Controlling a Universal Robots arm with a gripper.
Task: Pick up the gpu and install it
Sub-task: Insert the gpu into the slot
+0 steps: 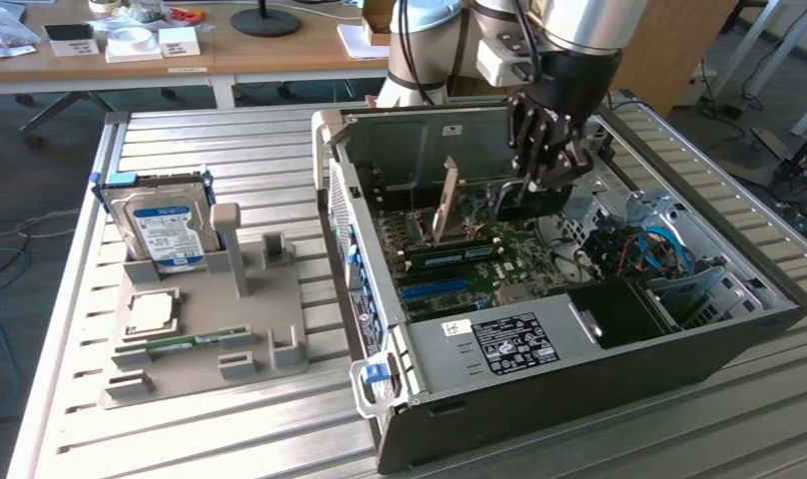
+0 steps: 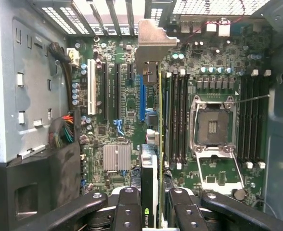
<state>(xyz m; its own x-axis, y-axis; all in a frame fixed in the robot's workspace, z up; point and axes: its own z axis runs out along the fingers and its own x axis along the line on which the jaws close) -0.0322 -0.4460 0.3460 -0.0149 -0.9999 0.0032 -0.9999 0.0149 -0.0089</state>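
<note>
My gripper (image 1: 547,175) reaches down into the open computer case (image 1: 510,349). It is shut on the gpu (image 2: 160,144), a thin green card seen edge-on in the wrist view. Dark fingers (image 2: 127,211) flank the card on both sides. Its fan face carries a small green logo. The card's metal bracket (image 2: 151,41) is at the far end, near the case's rear slot openings. In the exterior view the gpu (image 1: 523,203) hangs under the gripper, just above the motherboard (image 1: 470,264). I cannot tell whether its lower edge touches a slot.
The motherboard (image 2: 117,101) has black, white and blue expansion slots, a silver heatsink (image 2: 116,157) and an open CPU socket (image 2: 213,127). On the exterior view's left a grey fixture (image 1: 203,329) holds a hard drive (image 1: 164,225), a processor (image 1: 151,311) and a memory stick (image 1: 177,344). Blue cables (image 1: 649,249) lie inside the case.
</note>
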